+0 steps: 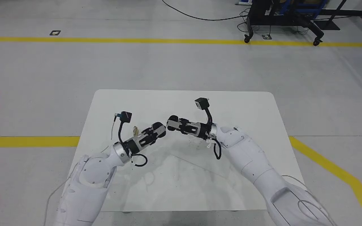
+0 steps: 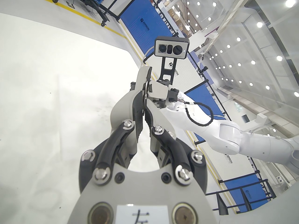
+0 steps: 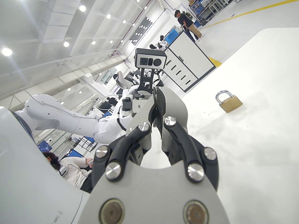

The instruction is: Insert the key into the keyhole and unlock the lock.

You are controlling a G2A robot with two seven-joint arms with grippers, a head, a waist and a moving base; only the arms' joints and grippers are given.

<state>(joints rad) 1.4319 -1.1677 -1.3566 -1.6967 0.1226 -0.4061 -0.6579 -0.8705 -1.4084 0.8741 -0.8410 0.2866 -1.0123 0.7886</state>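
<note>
Left pincer (image 2: 144,94): fingers drawn tight, ribbed pads pressed together. A thin metal sliver shows at the tips, too small to ID as the key. Right pincer (image 3: 157,99): likewise closed down narrow, pads meeting; cannot tell if anything is held. Both pincers sit tip to tip, touching or nearly so, above the table (image 1: 243,169) at approx mid-surface, w/ the arms coming in from opposite sides. Padlock (image 3: 229,103): brass body, silver shackle, lying flat on the table top; shackle appears seated. Location: just beside the left arm's wrist on its outer side, apart from both sets of fingertips; neither pincer touches it. Bkgd: yellow floor lines (image 1: 169,40) beyond the table, wheeled rack (image 1: 283,17) at the far right.
</note>
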